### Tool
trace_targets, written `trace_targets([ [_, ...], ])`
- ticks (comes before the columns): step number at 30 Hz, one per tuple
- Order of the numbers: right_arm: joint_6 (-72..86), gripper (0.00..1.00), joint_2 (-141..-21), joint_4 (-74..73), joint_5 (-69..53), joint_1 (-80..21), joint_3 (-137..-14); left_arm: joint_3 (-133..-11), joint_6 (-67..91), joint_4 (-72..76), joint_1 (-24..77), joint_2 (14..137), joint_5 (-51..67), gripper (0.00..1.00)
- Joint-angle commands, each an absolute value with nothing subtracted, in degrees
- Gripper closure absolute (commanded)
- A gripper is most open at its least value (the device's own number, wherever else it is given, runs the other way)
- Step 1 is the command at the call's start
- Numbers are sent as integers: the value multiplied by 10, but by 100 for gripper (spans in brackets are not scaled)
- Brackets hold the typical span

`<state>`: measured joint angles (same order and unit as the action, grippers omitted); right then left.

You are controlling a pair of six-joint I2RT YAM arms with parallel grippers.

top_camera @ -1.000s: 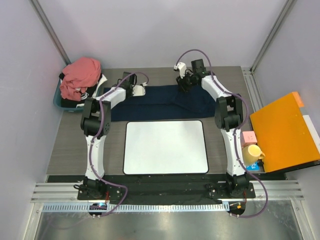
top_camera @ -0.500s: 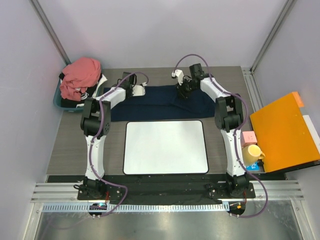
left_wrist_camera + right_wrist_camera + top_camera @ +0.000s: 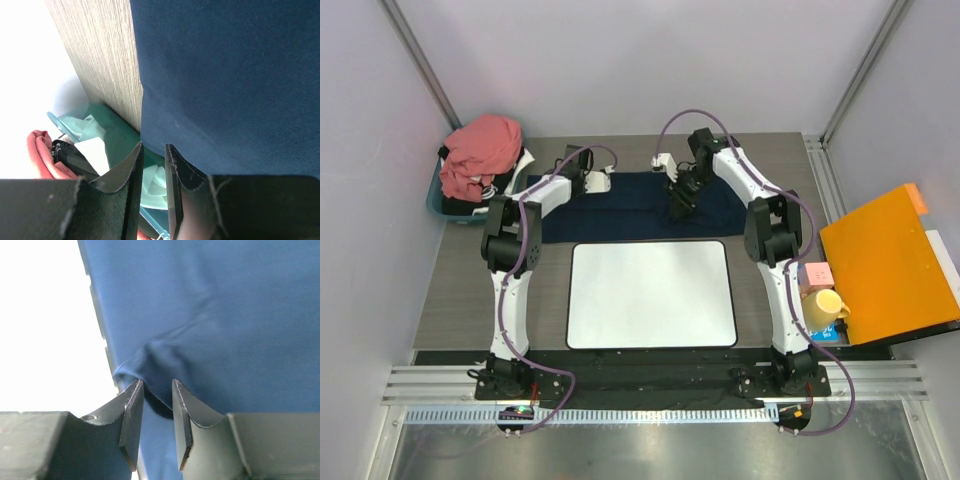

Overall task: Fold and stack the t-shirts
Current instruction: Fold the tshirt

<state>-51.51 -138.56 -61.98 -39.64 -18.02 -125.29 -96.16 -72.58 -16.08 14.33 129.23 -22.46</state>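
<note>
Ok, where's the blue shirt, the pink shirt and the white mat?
blue shirt (image 3: 620,205): top view, middle of the spread-out cloth.
pink shirt (image 3: 480,148): top view, top of the bunched-up heap.
white mat (image 3: 650,295): top view, its bare middle.

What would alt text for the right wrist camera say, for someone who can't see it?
Two dark fingers of the right gripper stand apart at a puckered fold near the edge of a navy shirt, which fills most of the view. A bright white area lies left of it.
</note>
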Motion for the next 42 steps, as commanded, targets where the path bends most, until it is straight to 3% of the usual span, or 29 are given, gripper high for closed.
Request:
trace_targets([
  [1, -585, 64, -1346, -786, -404, -191, -1285, -951, -729, -139, 142, 1265, -212, 75],
  [5, -592, 62, -1312, -794, -383, -189, -1253, -941, -727, -133, 142, 1260, -210, 76],
  [9, -569, 55, -1269, -687, -357, -172, -1227, -935, -723, -133, 142, 1256, -208, 76],
  [20, -604, 40, -1303, -627, -301, -123, -1286, -948, -728, -133, 142, 1259, -215, 76],
  [27, -586, 39, -1393, -650, -344, -91, -1331, -944, -734, -133, 142, 1252, -228, 76],
  [35, -601, 40, -1409, -674, -380, -93, -1314, -951, -753, -133, 141, 1258, -235, 76],
  [42, -671, 42, -1384, -808, -396, -100, -1296, -967, -768, -134, 140, 1273, -232, 76],
])
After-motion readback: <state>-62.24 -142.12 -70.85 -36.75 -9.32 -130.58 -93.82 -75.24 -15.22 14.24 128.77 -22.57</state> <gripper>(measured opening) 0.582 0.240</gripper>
